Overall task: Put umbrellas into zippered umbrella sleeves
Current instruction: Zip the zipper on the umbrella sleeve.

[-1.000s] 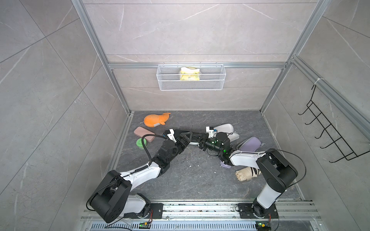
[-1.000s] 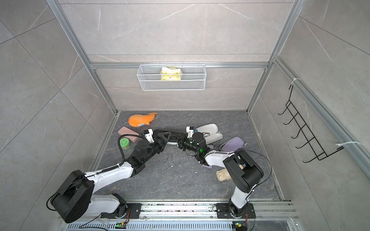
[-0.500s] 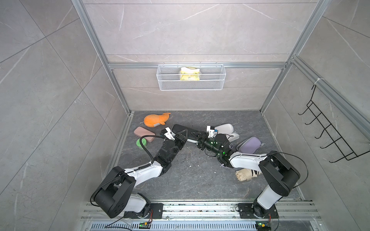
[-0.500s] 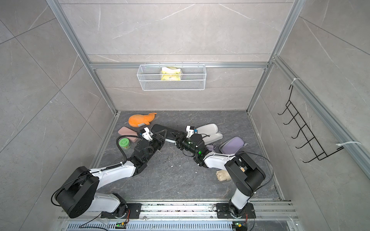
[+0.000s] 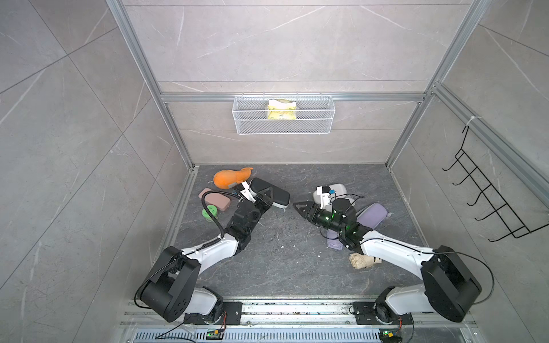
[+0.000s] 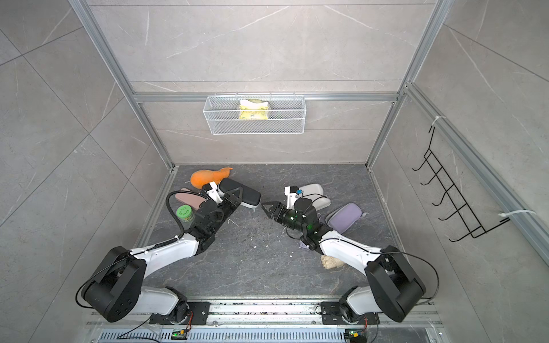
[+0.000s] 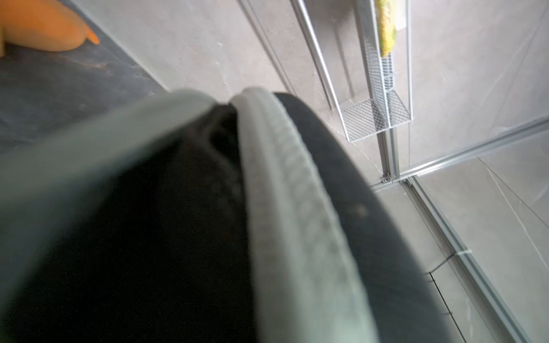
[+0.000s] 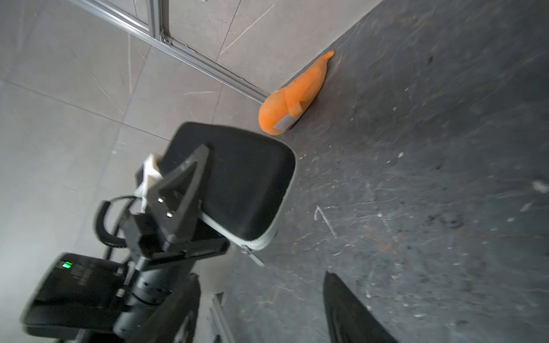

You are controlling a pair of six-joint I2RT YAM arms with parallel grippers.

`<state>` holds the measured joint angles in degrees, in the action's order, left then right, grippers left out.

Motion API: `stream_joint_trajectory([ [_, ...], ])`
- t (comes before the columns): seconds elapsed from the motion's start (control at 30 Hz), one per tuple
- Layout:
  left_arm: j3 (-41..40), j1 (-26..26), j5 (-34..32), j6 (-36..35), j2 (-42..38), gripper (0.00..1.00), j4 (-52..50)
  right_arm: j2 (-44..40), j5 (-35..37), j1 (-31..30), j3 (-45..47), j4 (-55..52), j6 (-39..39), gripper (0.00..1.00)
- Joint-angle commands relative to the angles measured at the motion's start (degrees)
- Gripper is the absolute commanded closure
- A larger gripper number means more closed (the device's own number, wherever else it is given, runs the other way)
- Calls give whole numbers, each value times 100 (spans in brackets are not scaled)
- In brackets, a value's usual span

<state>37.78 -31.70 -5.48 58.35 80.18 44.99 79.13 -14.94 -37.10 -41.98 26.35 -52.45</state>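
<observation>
The black sleeve (image 5: 274, 194) (image 6: 245, 194) is up in the air over the floor, and my left gripper (image 5: 265, 196) (image 6: 234, 198) is shut on its near edge. The left wrist view is filled by that sleeve (image 7: 371, 225), its grey zip edges parted over a dark inside. My right gripper (image 5: 298, 206) (image 6: 266, 206) (image 8: 261, 297) stands open and empty a short gap from the sleeve (image 8: 243, 178). Behind my right arm lie a cream sleeve (image 5: 337, 188) and a lavender sleeve (image 5: 372, 215). A lavender umbrella (image 5: 334, 242) and a beige umbrella (image 5: 361, 261) lie partly under that arm.
An orange plush whale (image 5: 230, 178), a pink case (image 5: 215, 201) and a green-lidded jar (image 5: 209, 213) crowd the back left corner. A wire basket (image 5: 283, 126) hangs on the back wall. A black hook rack (image 5: 487, 202) is on the right wall.
My left gripper closed on the black sleeve and drew it toward the back left. My right gripper opened, let the sleeve go and backed off to the right.
</observation>
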Motion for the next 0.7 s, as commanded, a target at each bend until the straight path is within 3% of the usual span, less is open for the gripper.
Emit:
stream_joint_trajectory([
  [0.0, 423, -80, 286, -839, -247, 88, 694, -211, 1079, -446, -101, -1069, 1929, 42],
  [0.27, 781, -360, 374, -1463, -190, 89, 406, -112, 2029, -1128, -403, -863, 2525, 47],
  [0.67, 904, -565, 395, -1363, 28, 90, 431, 252, 2643, -1189, -924, -923, 2731, 63],
])
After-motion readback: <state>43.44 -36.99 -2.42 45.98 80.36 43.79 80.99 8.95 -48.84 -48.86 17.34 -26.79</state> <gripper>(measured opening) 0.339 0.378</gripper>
